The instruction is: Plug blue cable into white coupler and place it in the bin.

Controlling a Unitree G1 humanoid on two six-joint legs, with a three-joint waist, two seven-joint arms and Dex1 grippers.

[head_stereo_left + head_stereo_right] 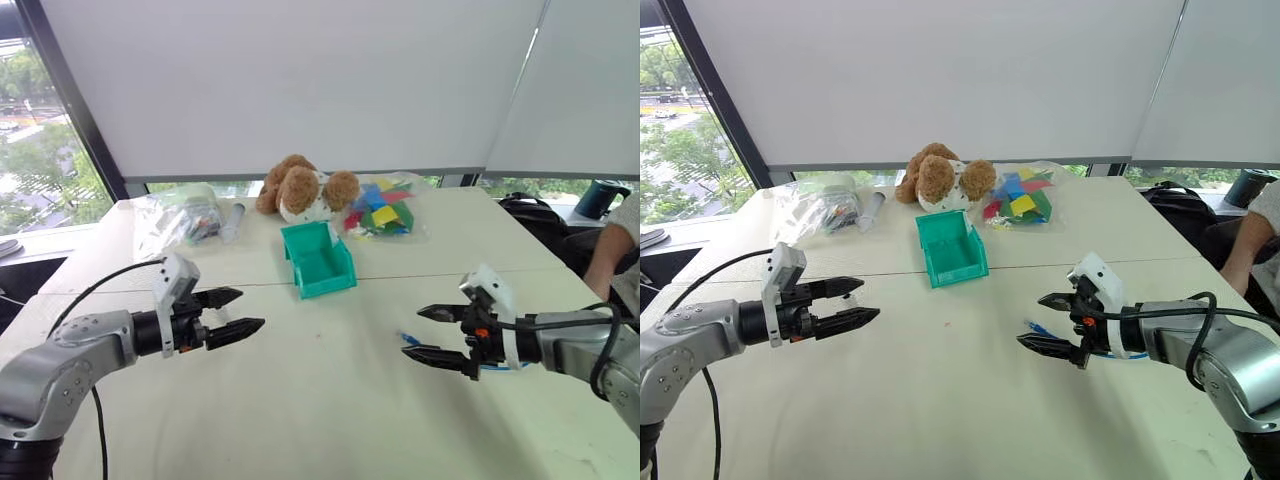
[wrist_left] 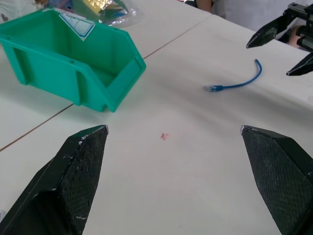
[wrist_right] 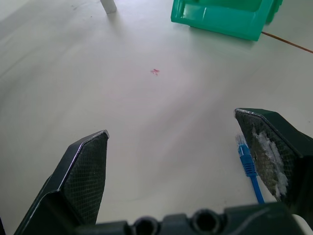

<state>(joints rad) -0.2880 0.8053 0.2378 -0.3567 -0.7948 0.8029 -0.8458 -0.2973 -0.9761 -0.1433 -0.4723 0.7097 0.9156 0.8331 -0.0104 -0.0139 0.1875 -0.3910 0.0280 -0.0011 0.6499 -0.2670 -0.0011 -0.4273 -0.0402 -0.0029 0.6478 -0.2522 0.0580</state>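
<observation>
Hovering above the pale counter (image 1: 330,400), my left gripper (image 1: 232,313) and my right gripper (image 1: 428,334) both stand with their black fingers spread wide and nothing between them. They face each other across a bare stretch of the surface. The blue cable (image 2: 234,84) lies loose on the counter in a shallow curve just beside my right gripper, its clear plug end pointing toward the middle of the counter; in my right wrist view it (image 3: 248,166) runs close along one finger, but I cannot tell whether it touches. The bin (image 1: 318,258) sits upright farther back, near the seam between the two counter tops, well apart from the cable. A small white block (image 3: 108,5) stands on the counter in my right wrist view; I cannot tell whether it is the coupler. Behind the bin rest a brown plush dog (image 1: 303,189) and a clear bag of coloured blocks (image 1: 382,209), with another clear bag (image 1: 182,217) off to my left.
</observation>
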